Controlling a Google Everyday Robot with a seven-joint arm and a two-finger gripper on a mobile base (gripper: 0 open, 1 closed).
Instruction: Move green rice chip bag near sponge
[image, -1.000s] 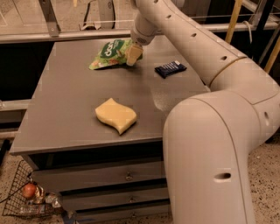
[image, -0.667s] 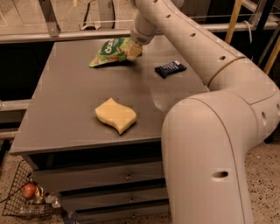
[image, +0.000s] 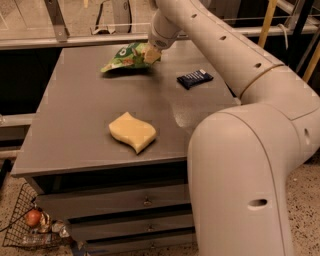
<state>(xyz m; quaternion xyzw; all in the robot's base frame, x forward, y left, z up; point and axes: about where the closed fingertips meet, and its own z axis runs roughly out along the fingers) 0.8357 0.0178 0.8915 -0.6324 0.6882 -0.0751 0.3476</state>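
Arm (image: 250, 150) takes up most of the right side from where I stand, big and cream-coloured, its thick lower housing close in front and its long upper link reaching away over the far edge of the counter; small dark holes dot its shell. Next in bulk is the counter (image: 75, 115), a grey flat-topped unit, with drawers (image: 145, 201) stacked in its front face below the top. Down on the speckled floor at the left foot of it sits a wire basket (image: 20, 235) with some clutter inside, among it a round reddish thing (image: 33, 217); what the rest is, I cannot tell.

On the counter top itself, the sponge (image: 132, 131) lies flat towards the front, roughly in the middle; pale yellow, thick, wavy in outline with pointed ends. The green rice chip bag (image: 125, 56) is at the far side of the counter, well apart from the sponge; it is crinkled and light green with a darker patch, and its left end dips towards the surface with a dark shadow under it, so it looks raised slightly off the top. A small dark navy packet (image: 194, 78) lies flat to the right of the bag, apart from it and from the sponge. Smallest of all, the pincer (image: 152, 54) sits at the end of the arm, closed narrow on the bag's right end and holding it.
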